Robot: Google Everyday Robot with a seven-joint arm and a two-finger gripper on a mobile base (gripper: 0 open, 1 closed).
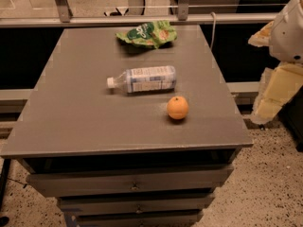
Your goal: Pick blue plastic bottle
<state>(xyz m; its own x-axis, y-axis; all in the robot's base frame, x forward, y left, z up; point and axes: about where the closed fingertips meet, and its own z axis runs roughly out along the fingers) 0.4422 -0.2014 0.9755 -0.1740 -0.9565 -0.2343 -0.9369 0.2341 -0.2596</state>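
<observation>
The blue plastic bottle [144, 79] lies on its side near the middle of the grey table [71, 122], with its white cap pointing left and its printed label facing up. My gripper [273, 94] hangs off the table's right edge, below the white arm [287, 30]. It is well to the right of the bottle and not touching anything.
A round orange [177, 108] sits just right of and in front of the bottle. A green snack bag [147, 34] lies at the back of the table. A metal rail [142, 19] runs behind the table. Drawers [135, 183] are below the tabletop.
</observation>
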